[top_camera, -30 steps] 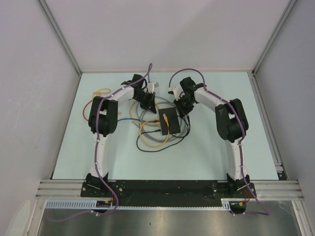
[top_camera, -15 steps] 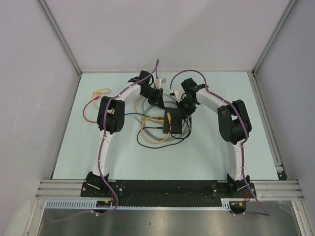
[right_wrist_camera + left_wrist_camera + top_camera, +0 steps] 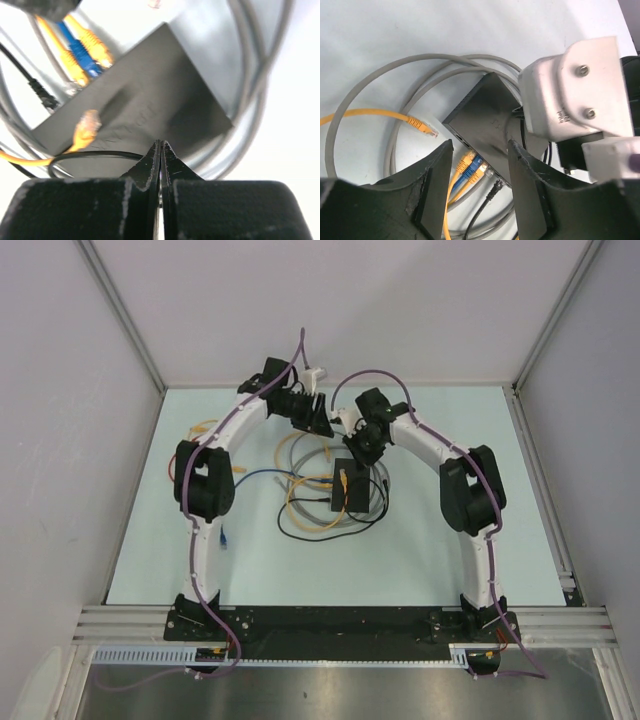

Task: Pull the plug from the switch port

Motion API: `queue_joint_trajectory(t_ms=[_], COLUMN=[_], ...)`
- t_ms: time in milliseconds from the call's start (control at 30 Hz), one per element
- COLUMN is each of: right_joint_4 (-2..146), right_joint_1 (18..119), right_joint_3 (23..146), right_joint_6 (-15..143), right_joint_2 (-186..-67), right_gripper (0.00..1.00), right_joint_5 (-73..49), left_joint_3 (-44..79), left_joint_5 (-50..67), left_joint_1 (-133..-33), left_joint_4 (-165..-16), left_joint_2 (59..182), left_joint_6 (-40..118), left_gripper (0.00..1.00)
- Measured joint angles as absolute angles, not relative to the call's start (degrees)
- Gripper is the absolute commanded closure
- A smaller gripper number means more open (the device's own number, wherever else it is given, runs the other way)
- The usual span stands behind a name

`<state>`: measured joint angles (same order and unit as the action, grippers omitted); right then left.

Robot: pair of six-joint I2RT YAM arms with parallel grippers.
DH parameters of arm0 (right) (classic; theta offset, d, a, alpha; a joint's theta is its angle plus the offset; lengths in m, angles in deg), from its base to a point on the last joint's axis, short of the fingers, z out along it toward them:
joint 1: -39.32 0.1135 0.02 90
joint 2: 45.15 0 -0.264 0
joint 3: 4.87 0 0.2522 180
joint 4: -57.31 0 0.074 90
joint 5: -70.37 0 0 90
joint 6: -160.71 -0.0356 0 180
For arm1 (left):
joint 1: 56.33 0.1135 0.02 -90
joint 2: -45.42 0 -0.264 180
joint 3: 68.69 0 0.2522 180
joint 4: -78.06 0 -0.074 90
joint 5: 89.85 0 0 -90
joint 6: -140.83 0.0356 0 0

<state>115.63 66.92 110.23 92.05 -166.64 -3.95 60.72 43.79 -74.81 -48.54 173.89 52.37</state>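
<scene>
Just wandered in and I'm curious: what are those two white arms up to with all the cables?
Two arms work at a flat black switch box among tangled cables. The right gripper, shut, points down at the box's top, perhaps steadying it. The left gripper hangs open and empty over the socket edge, where yellow and blue plugs sit. One yellow cable end lies loose beside the box.

The switch (image 3: 344,486) lies mid-surface (image 3: 450,540), between the two arms, with cables (image 3: 300,515) looping around it and spreading to its left. Several plugs (image 3: 471,167) sit in sockets along one edge. A loose cable end (image 3: 88,128) rests on top. The left end effector (image 3: 480,146) hangs behind the switch, and the right end effector (image 3: 160,148) is at its far right corner.
</scene>
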Motion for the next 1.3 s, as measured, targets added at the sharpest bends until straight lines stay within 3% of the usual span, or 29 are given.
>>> queue_joint_trajectory(t_ms=[533, 800, 1300], right_joint_4=[114.3, 114.0, 113.4], right_joint_1=[65.7, 64.6, 64.5], right_joint_3=[111.1, 112.5, 112.0], right_joint_6=[90.1, 89.5, 89.4], right_joint_2=[-170.8, -172.1, -172.1], right_gripper=[1.0, 1.0, 1.0], right_joint_5=[1.5, 4.4, 4.8], left_joint_3=[54.7, 54.0, 56.8], left_joint_5=[44.6, 48.8, 53.1], left_joint_1=[-71.9, -71.9, -73.8], left_joint_4=[-48.0, -47.5, -45.4], left_joint_2=[172.9, 174.3, 185.0], left_joint_6=[52.3, 54.5, 56.5], left_gripper=[0.41, 0.46, 0.63])
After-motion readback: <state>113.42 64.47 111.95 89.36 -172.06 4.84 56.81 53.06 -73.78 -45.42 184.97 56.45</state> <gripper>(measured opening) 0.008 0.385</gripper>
